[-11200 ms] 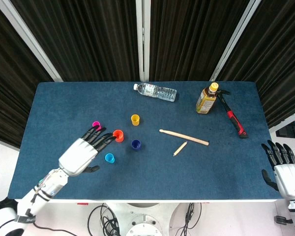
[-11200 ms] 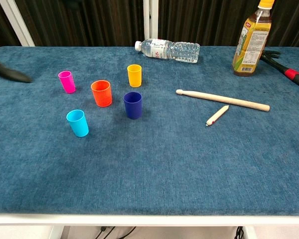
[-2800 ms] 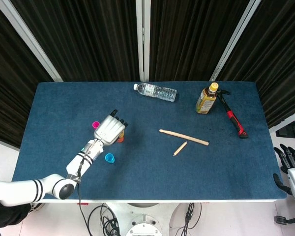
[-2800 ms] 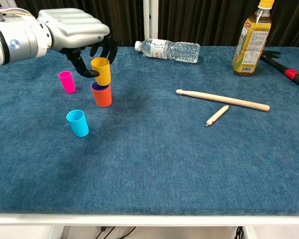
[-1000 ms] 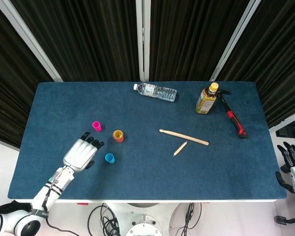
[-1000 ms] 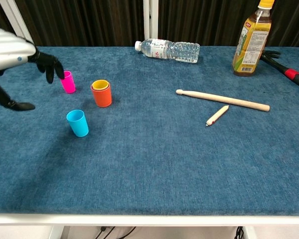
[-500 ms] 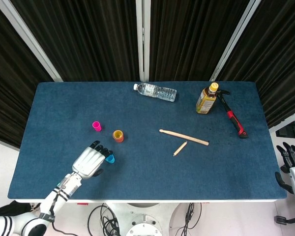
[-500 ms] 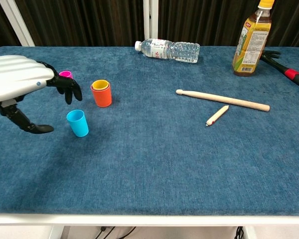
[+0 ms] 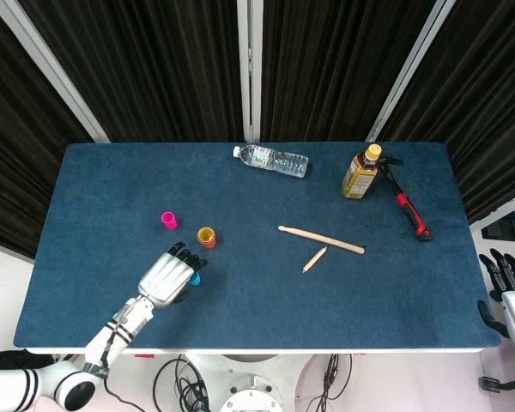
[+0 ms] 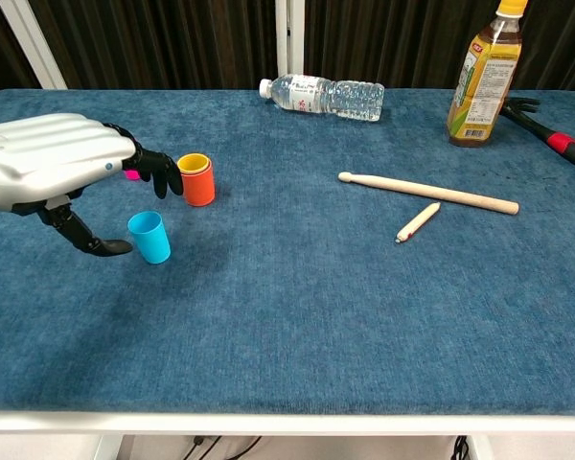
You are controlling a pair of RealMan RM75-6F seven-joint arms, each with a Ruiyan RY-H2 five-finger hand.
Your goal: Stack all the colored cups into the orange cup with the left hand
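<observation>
left hand (image 10: 53,163) hovers over the desk (image 10: 297,316) with fingers (image 10: 163,171) spread and thumb stretched low, holding nothing; in the chest view the thumb tip lies just left of the light blue cup (image 10: 149,237), and whether it touches the cup cannot be told. in the head view the same hand (image 9: 165,277) covers most of that cup (image 9: 195,278), leaving only a sliver of blue past the fingertips.

the orange cup (image 10: 197,185) stands upright just behind and to the right of the light blue cup, with a yellow cup (image 10: 193,163) nested inside it so that only the yellow rim shows. a pink cup (image 9: 168,220) stands left of the orange cup, mostly hidden behind the fingers in the chest view.

well to the right of the orange cup lie a wooden drumstick (image 10: 427,192) and a short pencil-like stick (image 10: 417,221). behind the orange cup a clear water bottle (image 10: 323,97) lies on its side. far right of it stands a yellow-capped drink bottle (image 10: 482,79) beside a red-handled hammer (image 9: 405,201).

right hand (image 9: 512,302) sits off the desk's right edge, fingers apart and holding nothing.
</observation>
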